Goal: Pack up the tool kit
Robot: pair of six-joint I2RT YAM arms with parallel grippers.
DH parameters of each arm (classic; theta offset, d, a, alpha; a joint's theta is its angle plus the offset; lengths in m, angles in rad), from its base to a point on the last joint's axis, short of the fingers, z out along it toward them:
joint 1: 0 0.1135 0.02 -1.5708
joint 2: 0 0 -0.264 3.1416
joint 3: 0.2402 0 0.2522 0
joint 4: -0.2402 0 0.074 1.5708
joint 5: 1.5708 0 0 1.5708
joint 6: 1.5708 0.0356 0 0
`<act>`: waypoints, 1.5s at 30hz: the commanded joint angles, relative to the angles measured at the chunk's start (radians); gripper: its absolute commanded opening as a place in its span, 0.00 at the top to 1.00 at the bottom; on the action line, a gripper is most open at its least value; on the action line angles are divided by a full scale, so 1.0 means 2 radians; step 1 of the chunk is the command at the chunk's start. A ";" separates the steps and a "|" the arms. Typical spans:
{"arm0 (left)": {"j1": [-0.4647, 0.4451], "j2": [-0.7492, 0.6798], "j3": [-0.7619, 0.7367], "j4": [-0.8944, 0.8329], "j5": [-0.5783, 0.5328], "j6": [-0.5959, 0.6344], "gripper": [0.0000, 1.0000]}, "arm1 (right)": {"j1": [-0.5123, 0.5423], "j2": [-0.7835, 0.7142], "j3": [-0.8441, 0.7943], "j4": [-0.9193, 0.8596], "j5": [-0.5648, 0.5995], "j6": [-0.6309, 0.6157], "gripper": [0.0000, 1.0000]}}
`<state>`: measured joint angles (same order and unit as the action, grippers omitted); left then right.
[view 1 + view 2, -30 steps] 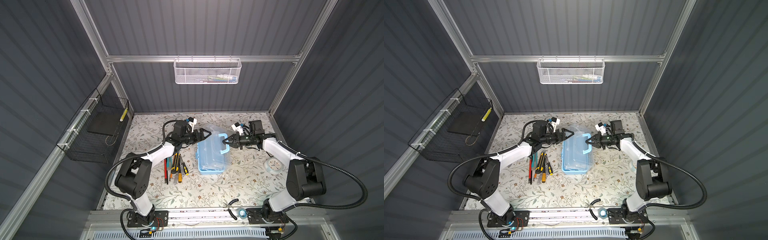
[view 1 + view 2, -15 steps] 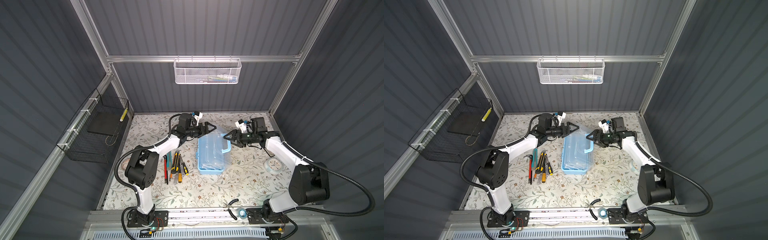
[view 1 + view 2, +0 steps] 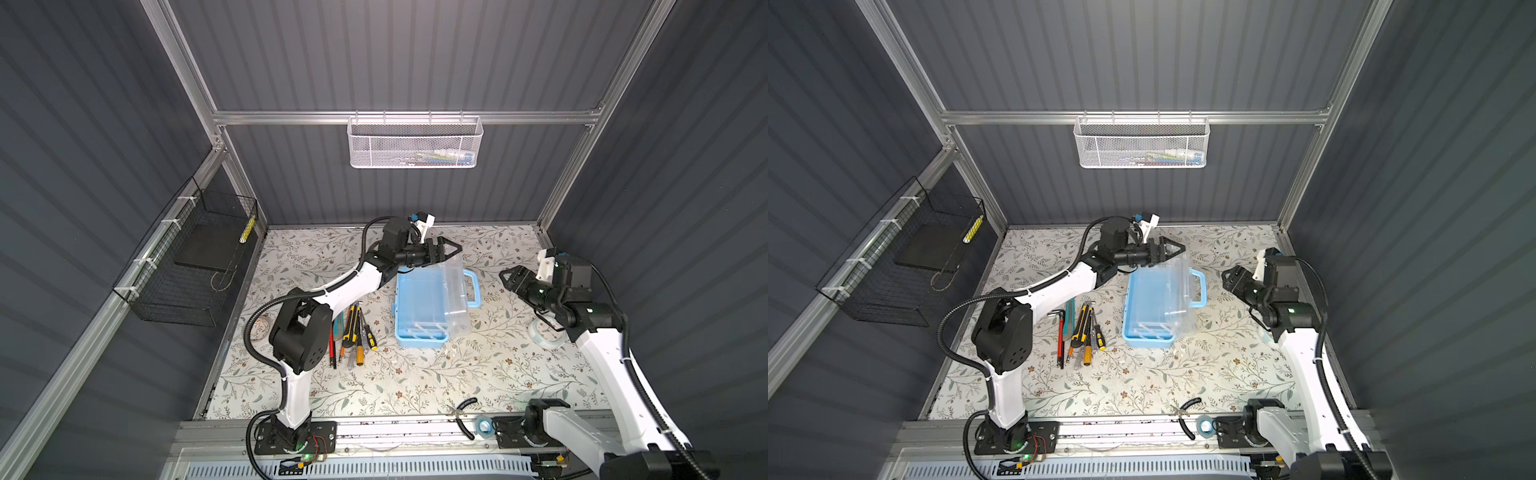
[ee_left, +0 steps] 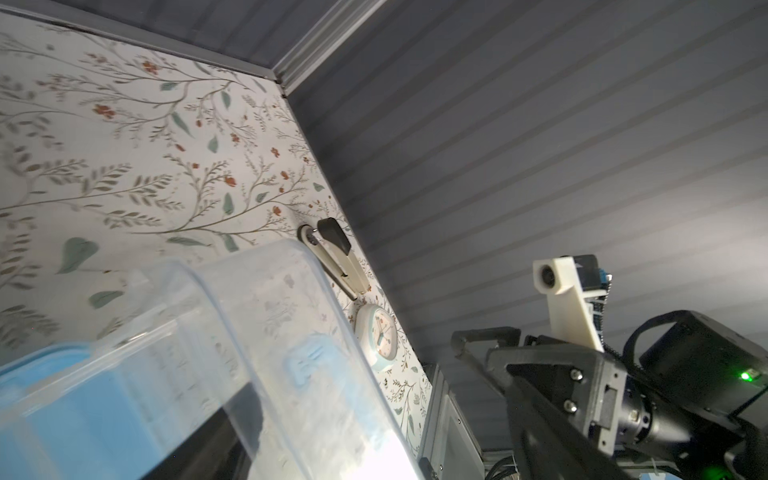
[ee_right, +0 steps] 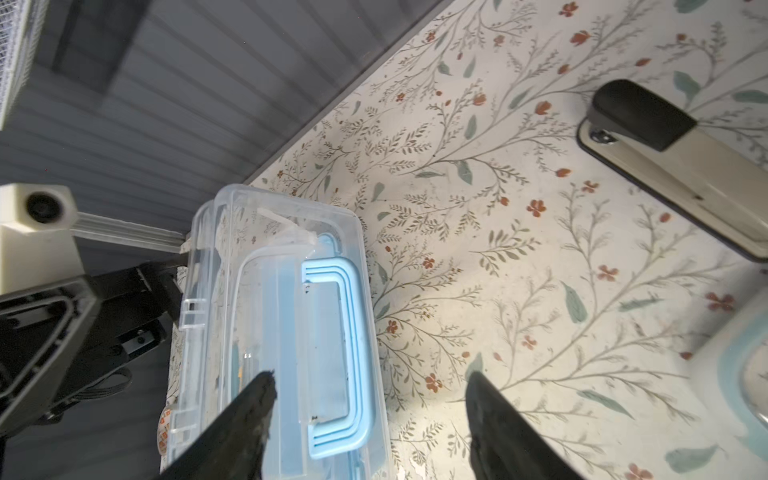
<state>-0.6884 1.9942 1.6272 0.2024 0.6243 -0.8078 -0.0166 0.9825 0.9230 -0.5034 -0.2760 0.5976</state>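
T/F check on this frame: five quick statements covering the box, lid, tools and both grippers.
1. The box lid is shut. False: the clear lid stands raised over the blue box.
2. The tools lie on the table, outside the box. True.
3. The right gripper grips the box handle. False: it is open, apart from the handle, holding nothing.
4. The left gripper hovers over the tools. False: it is at the box's far end, by the lid.
5. A white mesh basket hangs on the back wall. True.
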 commanded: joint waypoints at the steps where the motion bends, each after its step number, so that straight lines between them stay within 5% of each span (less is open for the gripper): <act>1: -0.023 0.027 0.057 -0.041 -0.009 0.020 0.07 | -0.013 -0.016 -0.013 -0.001 0.002 -0.011 0.27; 5: -0.025 0.028 0.079 -0.092 -0.037 0.047 0.01 | -0.020 -0.038 -0.015 -0.005 0.007 -0.025 0.25; 9: -0.021 -0.025 0.058 -0.183 -0.136 0.100 0.00 | -0.020 -0.030 -0.006 0.001 -0.013 -0.030 0.25; 13: 0.001 -0.111 -0.029 -0.215 -0.247 0.113 0.00 | -0.012 0.002 0.013 -0.001 -0.067 -0.036 0.26; 17: 0.031 -0.204 -0.142 -0.231 -0.332 0.133 0.00 | 0.033 0.017 0.028 0.002 -0.042 -0.053 0.27; 24: 0.070 -0.289 -0.232 -0.333 -0.383 0.153 0.01 | 0.155 0.065 0.070 0.009 0.006 -0.054 0.28; 29: 0.094 -0.305 -0.305 -0.345 -0.390 0.122 0.12 | 0.224 0.124 0.111 -0.015 0.041 -0.054 0.28; 38: 0.161 -0.329 -0.394 -0.312 -0.368 0.103 0.35 | 0.254 0.191 0.125 0.015 0.014 -0.032 0.30; 45: 0.179 -0.304 -0.387 -0.303 -0.368 0.121 0.50 | 0.258 0.217 0.130 0.027 0.005 -0.025 0.31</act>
<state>-0.3382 1.3693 0.8452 -0.4129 -0.1196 -0.5823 0.4938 1.4090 1.1469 -0.4618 -0.2550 0.5381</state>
